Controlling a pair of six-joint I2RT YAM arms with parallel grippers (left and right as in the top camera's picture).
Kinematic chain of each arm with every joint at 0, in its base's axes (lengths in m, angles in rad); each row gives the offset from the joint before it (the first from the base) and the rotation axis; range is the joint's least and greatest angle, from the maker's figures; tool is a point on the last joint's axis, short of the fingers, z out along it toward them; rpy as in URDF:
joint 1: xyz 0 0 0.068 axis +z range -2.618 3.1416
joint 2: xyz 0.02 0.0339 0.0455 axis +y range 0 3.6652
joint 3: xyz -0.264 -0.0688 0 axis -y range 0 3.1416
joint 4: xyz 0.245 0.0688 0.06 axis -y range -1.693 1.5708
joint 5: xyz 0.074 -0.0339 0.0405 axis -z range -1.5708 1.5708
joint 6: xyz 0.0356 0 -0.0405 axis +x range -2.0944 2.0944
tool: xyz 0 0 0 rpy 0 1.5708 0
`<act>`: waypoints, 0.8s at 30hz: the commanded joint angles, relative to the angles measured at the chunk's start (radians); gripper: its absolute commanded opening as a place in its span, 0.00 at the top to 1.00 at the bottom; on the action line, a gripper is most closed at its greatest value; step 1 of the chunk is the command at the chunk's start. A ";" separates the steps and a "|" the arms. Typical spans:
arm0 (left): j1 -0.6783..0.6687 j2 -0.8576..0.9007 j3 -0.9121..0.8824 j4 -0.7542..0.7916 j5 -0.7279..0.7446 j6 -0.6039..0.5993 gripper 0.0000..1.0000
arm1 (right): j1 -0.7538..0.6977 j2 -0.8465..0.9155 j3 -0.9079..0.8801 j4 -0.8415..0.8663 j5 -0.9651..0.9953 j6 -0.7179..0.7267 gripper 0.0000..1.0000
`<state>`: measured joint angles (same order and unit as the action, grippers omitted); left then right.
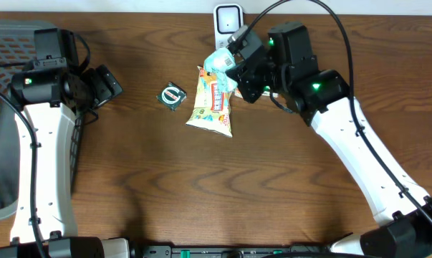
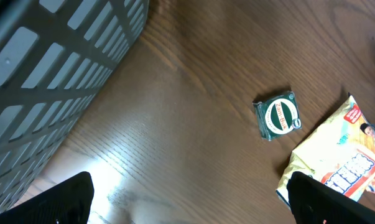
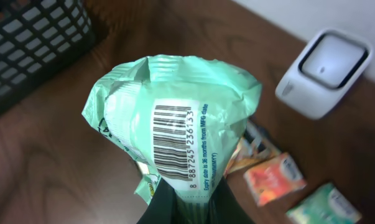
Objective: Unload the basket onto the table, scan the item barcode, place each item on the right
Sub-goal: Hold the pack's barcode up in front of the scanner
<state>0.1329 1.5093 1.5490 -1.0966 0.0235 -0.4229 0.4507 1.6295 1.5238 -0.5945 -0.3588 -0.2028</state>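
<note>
The right gripper (image 1: 233, 63) holds a mint-green packet (image 3: 175, 93) up off the tabletop (image 1: 201, 186), its jaws pinched narrow on the packet's lower end. The packet hangs close in front of the scanner (image 1: 228, 18), the white box at the far edge.

In the right wrist view the barcode (image 3: 173, 140) faces the wrist camera, printed on a fairly flat panel. The scanner's dark window sits off to the upper right. I cannot tell for certain whether the code is turned toward that window, but it looks as if it is not. A turn of the wrist is probably what the step calls for.

The packet is a thin, foil-like pouch, puffed and crinkled at the top. I judge it light, soft and rather slippery. Squeezed hard it would buckle and crease the bars, and held too loosely it could slide out. A hold on the end below the code seems right, since it leaves the bars uncovered and the printed panel smooth.

The left gripper (image 1: 109, 82) hovers high beside the basket (image 2: 50, 62) with its jaws spread wide and nothing between them. Between the arms a yellow bag (image 1: 212, 100) and a small green pack (image 1: 173, 95) lie on the tabletop, near each other but apart.
</note>
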 commanded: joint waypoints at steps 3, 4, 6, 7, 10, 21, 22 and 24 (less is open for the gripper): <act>0.002 0.000 0.007 -0.002 -0.006 -0.009 0.02 | 0.030 -0.006 0.006 0.016 0.022 -0.121 0.99; 0.002 0.000 0.007 -0.002 -0.006 -0.009 0.02 | 0.031 -0.006 0.006 0.016 0.016 -0.136 0.99; 0.002 0.000 0.007 -0.002 -0.006 -0.009 0.02 | 0.033 -0.006 0.006 0.023 0.006 -0.176 0.99; 0.002 0.000 0.007 -0.002 -0.006 -0.009 0.02 | 0.034 -0.006 0.006 0.030 0.006 -0.190 0.99; 0.002 0.000 0.007 -0.002 -0.006 -0.009 0.02 | 0.035 -0.006 0.006 0.051 0.006 -0.218 0.99; 0.002 0.000 0.007 -0.002 -0.006 -0.009 0.02 | 0.035 -0.006 0.006 0.067 0.009 -0.216 0.99; 0.002 0.000 0.007 -0.002 -0.006 -0.009 0.02 | 0.035 -0.006 0.006 0.067 0.009 -0.214 0.99; 0.002 0.000 0.007 -0.002 -0.006 -0.009 0.02 | 0.035 -0.006 0.006 0.067 0.009 -0.214 0.99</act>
<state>0.1329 1.5093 1.5490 -1.0962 0.0235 -0.4229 0.4793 1.6295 1.5238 -0.5327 -0.3431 -0.4065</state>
